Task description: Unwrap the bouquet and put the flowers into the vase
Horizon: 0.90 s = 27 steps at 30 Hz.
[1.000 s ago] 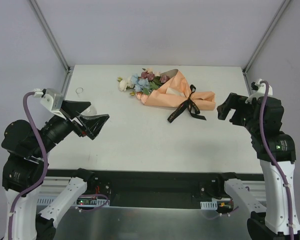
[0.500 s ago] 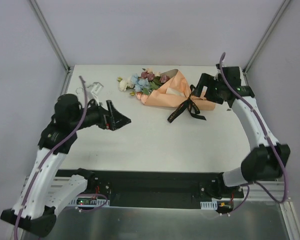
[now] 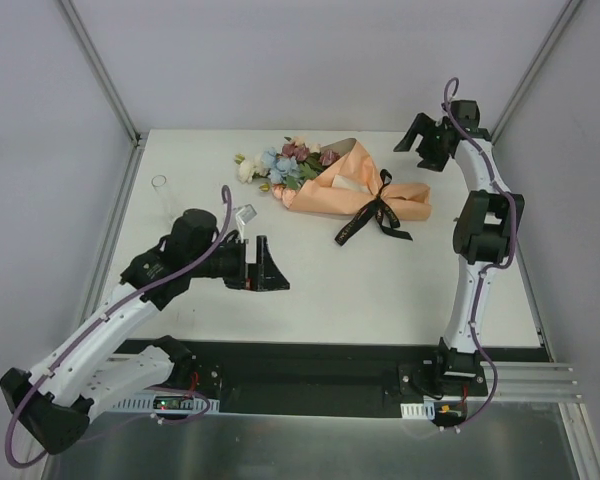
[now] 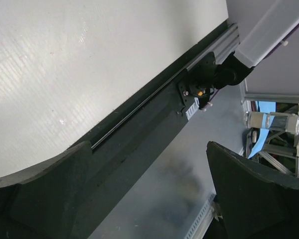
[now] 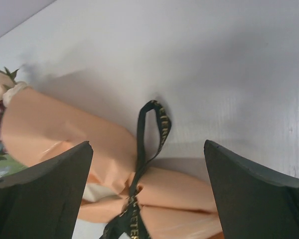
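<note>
- The right gripper (image 3: 426,143) hangs with its jaws spread wide and nothing between them, above the far right corner of the white table (image 3: 380,290).
- In the right wrist view the right gripper (image 5: 147,144) looks down between its two dark fingers at the upper loop of the black ribbon bow with gold lettering (image 5: 152,130). The bow is below the fingers and not touched.
- The left gripper (image 3: 268,268) is also wide open and empty. It sits high over the near left part of the table, pointing to the right, well apart from the bouquet.
- The left wrist view shows only the table's near edge and the black rail between the fingers of the left gripper (image 4: 148,145), with no task item in it.
- The cone of peach-orange wrapping paper (image 3: 345,190) lies on its side at the far middle of the table, its narrow end towards the right arm. The ribbon bow (image 3: 380,212) is tied round it, so it is fully wrapped.
- The pastel artificial flowers in white, blue and mauve (image 3: 283,163) poke from the wide left end of the cone.
- The small clear glass vase (image 3: 162,190) stands at the far left. Its neck shows, and its base is partly hidden behind the left arm.
- The step in hand appears to be the approach to untying, and no unwrapping is done yet.
- The next move probably calls for the right gripper to drop onto a ribbon loop or loose tail and close on that thin strip alone, not on the paper.
- The left gripper would likely need to come across and hold the cone down, since a pull on the bow could drag the whole light bundle.
</note>
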Tool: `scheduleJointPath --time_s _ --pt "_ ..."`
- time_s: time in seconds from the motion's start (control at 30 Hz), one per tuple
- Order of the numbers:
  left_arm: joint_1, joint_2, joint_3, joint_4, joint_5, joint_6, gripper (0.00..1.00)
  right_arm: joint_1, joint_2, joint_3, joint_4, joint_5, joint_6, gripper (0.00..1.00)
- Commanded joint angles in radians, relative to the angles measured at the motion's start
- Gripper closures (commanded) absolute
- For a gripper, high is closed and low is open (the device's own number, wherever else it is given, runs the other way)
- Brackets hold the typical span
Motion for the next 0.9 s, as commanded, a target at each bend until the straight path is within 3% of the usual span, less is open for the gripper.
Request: scheduleJointPath --time_s 0.0,0.33,0.47,0.6,0.87 --pt "-0.133 0.094 -0.001 0.066 -0.204 -0.040 0.02 -0.019 0.073 0.052 0.042 -0.153 0.068 0.03" --pt "-0.212 0.480 0.264 0.071 -0.213 0.118 0.04 0.010 -0.177 -0.494 0.219 -0.160 0.054 0.03" --pt "-0.213 0.534 0.332 0.071 -0.219 0.133 0.05 0.063 -0.326 -0.795 0.315 -0.159 0.079 0.02" --pt "-0.213 0.544 0.323 0.076 -0.243 0.147 0.05 0.151 -0.479 -0.989 0.360 -0.124 0.099 0.01" --pt "-0.213 0.531 0.272 0.083 -0.253 0.153 0.15 0.243 -0.738 -1.252 0.415 -0.169 0.099 0.01"
